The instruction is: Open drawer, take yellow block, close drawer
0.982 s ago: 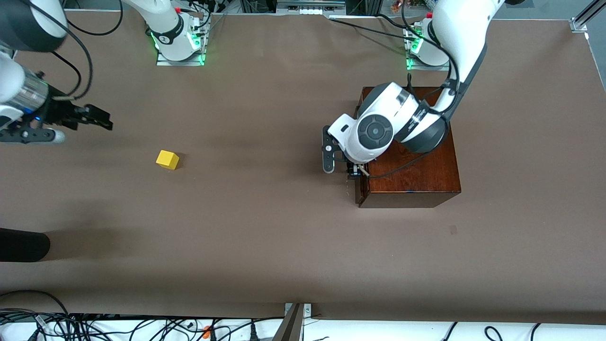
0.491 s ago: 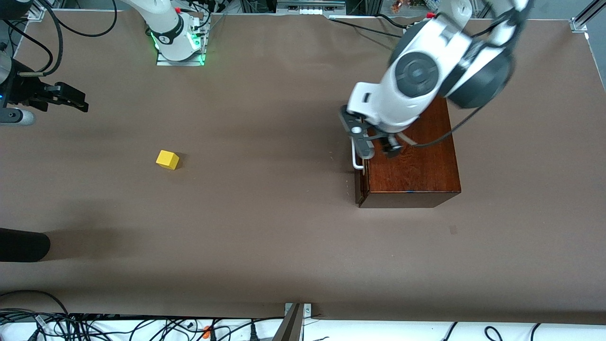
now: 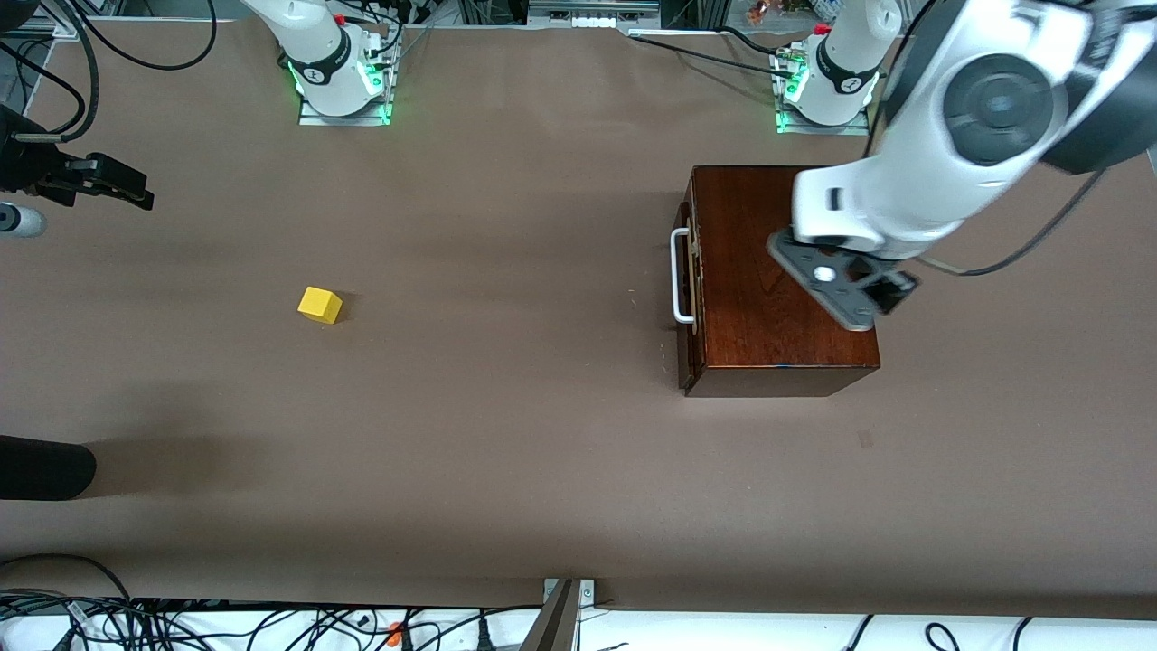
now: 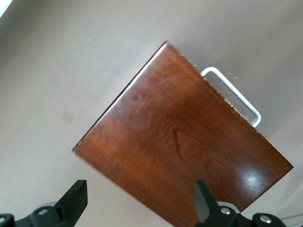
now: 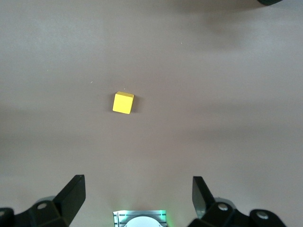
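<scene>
Drawer (image 3: 688, 298) first: it sits shut, or all but shut, in the dark reddish-brown wooden box (image 3: 782, 280) toward the left arm's end of the desk (image 3: 542, 452), its dark front turned toward the desk's middle. The white loop handle (image 3: 678, 276) is the only sensible hold; it looks rigid and thin, so a pincer should close across its bar and pull straight out. The box looks heavy enough to stay put, though that is a guess. The yellow block (image 3: 320, 305) lies out on the bare desk, well apart from the box, toward the right arm's end. It appears light, stiff and plain-faced, best pinched on two flat parallel sides. Left pincer (image 4: 137, 201) hangs open and empty over the box top. Right pincer (image 5: 137, 196), also open and empty, waits above the desk's edge at its own end.
</scene>
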`<action>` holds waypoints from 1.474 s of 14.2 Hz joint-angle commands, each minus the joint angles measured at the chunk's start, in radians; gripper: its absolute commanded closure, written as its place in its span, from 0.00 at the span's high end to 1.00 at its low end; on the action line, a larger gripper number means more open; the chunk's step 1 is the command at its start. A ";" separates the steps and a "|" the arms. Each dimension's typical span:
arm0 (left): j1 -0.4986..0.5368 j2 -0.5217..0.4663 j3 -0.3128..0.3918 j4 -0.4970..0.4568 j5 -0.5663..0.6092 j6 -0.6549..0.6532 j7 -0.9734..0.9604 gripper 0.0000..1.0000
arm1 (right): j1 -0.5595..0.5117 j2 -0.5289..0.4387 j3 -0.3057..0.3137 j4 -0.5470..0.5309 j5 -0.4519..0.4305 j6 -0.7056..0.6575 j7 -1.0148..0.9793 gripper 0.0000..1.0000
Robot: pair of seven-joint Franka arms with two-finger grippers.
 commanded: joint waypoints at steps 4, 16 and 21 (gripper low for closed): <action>0.033 -0.112 0.152 -0.020 -0.147 -0.031 -0.390 1.00 | -0.027 0.012 0.044 0.035 -0.013 -0.011 0.009 1.00; 0.025 -0.345 0.312 -0.386 -0.147 0.242 -0.408 1.00 | 0.002 0.006 0.002 0.036 -0.006 -0.004 0.013 1.00; 0.026 -0.339 0.314 -0.383 -0.147 0.225 -0.328 1.00 | 0.000 0.002 0.001 0.036 -0.001 -0.002 0.013 1.00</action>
